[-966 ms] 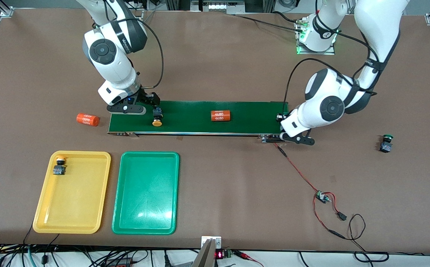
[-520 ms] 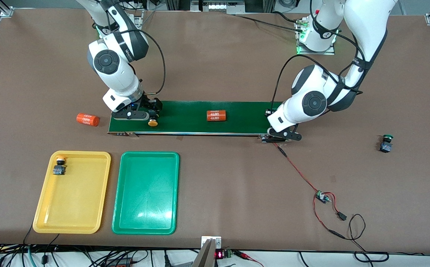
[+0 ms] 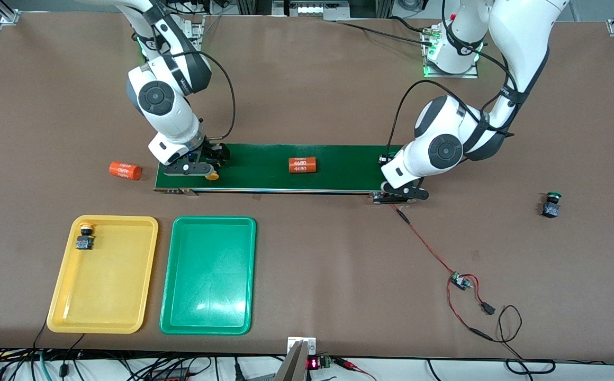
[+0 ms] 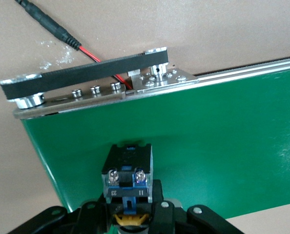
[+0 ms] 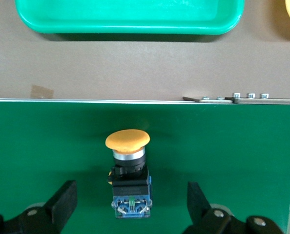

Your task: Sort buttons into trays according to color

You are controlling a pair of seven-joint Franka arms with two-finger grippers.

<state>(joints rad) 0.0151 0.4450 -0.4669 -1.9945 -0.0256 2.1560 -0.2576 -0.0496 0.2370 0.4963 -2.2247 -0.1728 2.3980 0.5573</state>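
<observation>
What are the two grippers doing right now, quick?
Left gripper: closed on a button, cap colour hidden, over the conveyor belt.
Right gripper: open, empty, over the yellow button.

Two glossy white jointed arms of rounded plastic shells, dark grey-black bands at the joints. Round dark grey caps with a ring at the centre on the big elbow housings. Thin black cables looping outside each forearm down to the wrist. Small light lettering on one black band of the right arm. Square metal base plate under the left arm, green light glowing at its 9 o'clock edge. Matte black fingers (image 5: 62, 204) with silver screws.
</observation>
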